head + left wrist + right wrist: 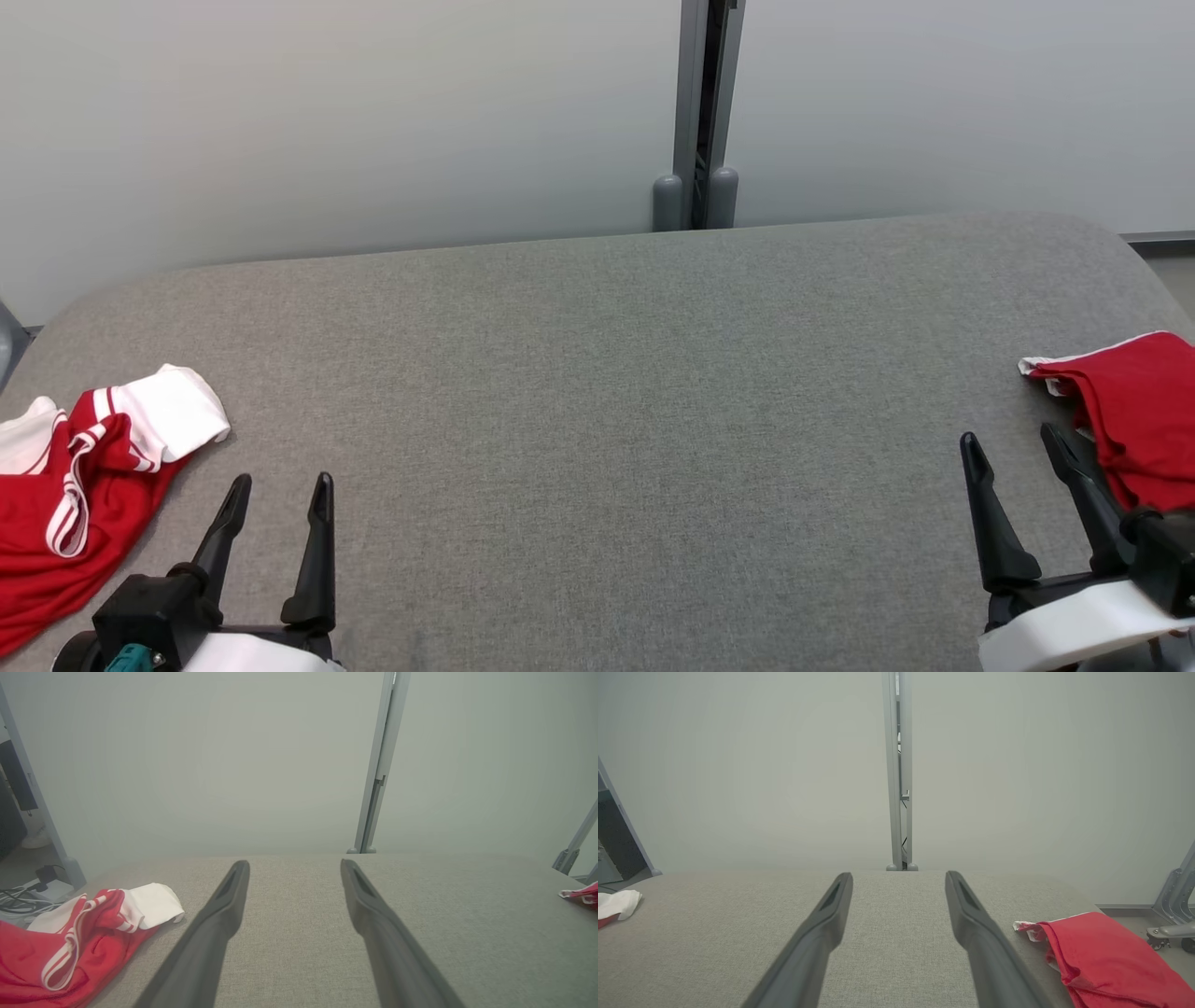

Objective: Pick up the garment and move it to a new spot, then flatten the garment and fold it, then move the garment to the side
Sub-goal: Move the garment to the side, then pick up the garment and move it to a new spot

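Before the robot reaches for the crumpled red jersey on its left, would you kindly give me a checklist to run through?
1. Left gripper open, empty: ok.
2. Right gripper open, empty: ok.
3. Crumpled jersey untouched beside the left gripper: ok.
4. Whole jersey on the table: cannot tell, it runs past the picture's edge.
5. Table middle bare for spreading: ok.
6. Other red garment apart from the right gripper: ok.
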`<state>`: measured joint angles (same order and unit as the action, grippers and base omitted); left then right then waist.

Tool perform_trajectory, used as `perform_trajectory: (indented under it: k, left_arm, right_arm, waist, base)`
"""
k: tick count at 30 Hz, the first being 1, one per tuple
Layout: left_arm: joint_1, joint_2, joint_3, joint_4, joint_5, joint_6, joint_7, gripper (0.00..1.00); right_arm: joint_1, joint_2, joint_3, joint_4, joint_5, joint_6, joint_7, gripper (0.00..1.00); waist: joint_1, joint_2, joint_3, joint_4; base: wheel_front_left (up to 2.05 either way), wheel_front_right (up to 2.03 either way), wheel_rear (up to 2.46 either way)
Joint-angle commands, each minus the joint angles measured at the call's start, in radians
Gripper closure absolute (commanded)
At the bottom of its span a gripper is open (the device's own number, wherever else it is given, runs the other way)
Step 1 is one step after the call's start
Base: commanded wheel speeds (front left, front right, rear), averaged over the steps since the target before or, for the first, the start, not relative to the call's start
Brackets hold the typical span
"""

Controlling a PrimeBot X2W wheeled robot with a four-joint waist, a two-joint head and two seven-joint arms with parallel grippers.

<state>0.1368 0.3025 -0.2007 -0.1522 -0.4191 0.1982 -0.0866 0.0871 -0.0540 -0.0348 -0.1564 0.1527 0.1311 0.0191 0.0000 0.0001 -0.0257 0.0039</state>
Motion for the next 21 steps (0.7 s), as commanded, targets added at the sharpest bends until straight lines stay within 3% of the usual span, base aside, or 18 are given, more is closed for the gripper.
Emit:
perform_trajectory:
  k: [1, 21]
  left_arm:
    - [0.007, 0.008, 0.007, -0.004, -0.004, 0.006, 0.001, 0.00]
    - [-0.013, 0.021, 0.009, 0.009, -0.013, 0.013, 0.001, 0.00]
  right_arm:
    - [0.007, 0.000, 0.000, -0.007, 0.002, -0.001, -0.006, 0.00]
    - [0.007, 0.002, 0.004, 0.004, 0.024, -0.001, -0.014, 0.00]
  waist:
    - [0.0000, -0.0001, -0.003, -0.004]
    - [0.0000, -0.0001, 0.010, -0.010]
  base:
    - [0.00, 0.00, 0.00]
    - [0.00, 0.00, 0.00]
